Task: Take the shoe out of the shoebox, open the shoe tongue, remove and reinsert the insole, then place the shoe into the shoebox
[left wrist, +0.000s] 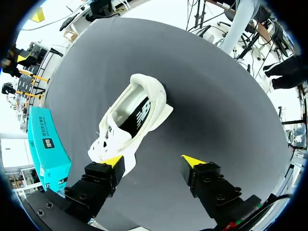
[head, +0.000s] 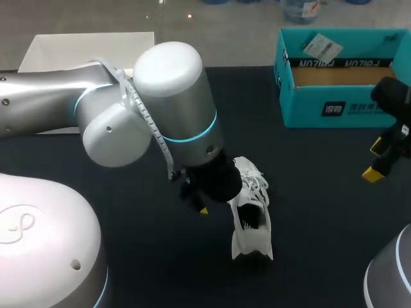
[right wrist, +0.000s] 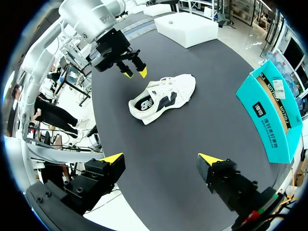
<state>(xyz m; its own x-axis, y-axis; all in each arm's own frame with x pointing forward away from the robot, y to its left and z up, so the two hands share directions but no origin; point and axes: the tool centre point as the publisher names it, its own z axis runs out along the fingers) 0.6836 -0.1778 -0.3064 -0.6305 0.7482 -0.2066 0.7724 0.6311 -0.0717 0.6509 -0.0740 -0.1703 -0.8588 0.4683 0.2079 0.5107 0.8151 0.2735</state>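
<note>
A white sneaker [head: 252, 215] with a dark insole showing in its mouth lies on the black table, upright on its sole. My left gripper [left wrist: 153, 161] hovers just above it and stands open, holding nothing; the sneaker [left wrist: 130, 118] lies ahead of it, its toe close to one fingertip [left wrist: 113, 160]. In the head view the left gripper [head: 196, 202] is beside the shoe's laces. The teal shoebox [head: 321, 109] stands open at the back right, nothing visible inside it. My right gripper [right wrist: 161, 159] is open and empty, high over the table's right side [head: 383, 160], far from the sneaker [right wrist: 163, 95].
A white box lid [head: 83, 48] lies at the back left, partly behind my left arm. The teal shoebox [right wrist: 274, 113] sits behind my right gripper. Bare black table surrounds the shoe.
</note>
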